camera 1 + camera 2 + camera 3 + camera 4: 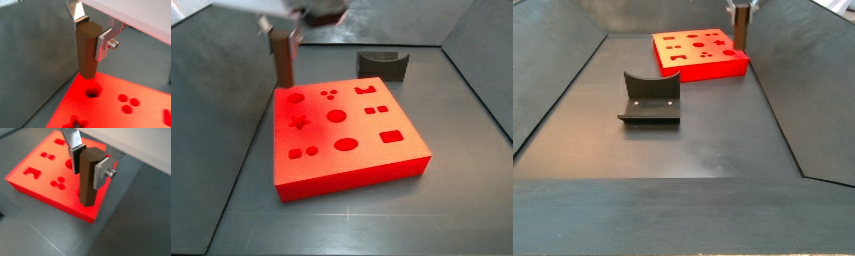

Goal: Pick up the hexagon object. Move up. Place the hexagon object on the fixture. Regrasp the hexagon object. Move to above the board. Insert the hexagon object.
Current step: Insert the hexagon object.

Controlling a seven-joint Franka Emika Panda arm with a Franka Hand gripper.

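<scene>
One red board [345, 140] sits mid-frame in a side view, with a bunch of cut-out holes in its top. One dark fixture [649, 98] stands on the floor left of centre, well apart from the board [700, 52], nothing on it. One gripper [90, 159] comes down from the top of both wrist views, fingers clamped on the upper end of the single hexagon object [89, 175]. The peg hangs upright, lower tip just over the board's corner near the hexagon hole [93, 92]. In a side view it's upper left [283, 55], at the board's far edge; whether it touches, can't tell.
</scene>
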